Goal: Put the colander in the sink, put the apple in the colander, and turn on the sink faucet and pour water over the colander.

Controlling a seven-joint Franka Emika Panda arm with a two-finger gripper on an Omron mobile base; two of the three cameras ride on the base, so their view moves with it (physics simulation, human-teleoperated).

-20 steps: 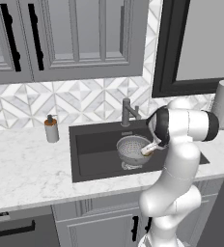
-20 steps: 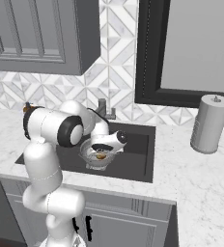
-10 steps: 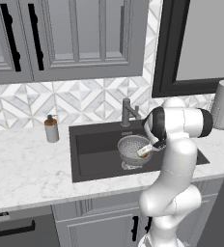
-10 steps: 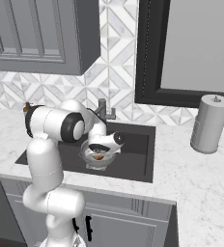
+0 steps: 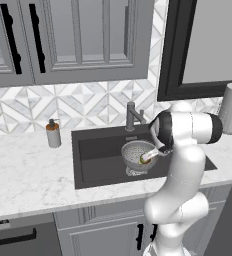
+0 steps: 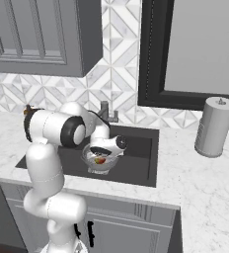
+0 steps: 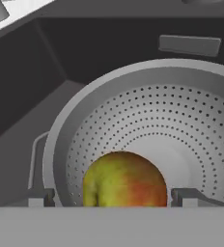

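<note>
Apple (image 7: 125,180) inside colander (image 7: 147,120) — pincer (image 7: 115,197) tips flanking

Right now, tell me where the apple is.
The apple sits inside the colander, which stands in the sink in front of the faucet. In the hand view it lies between the pincer fingertips, wider apart than the fruit.

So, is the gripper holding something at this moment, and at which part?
No: the apple sits between the two fingertips, at its left and right sides, inside the colander in the sink. The fingertips are wider apart than the fruit.
</note>
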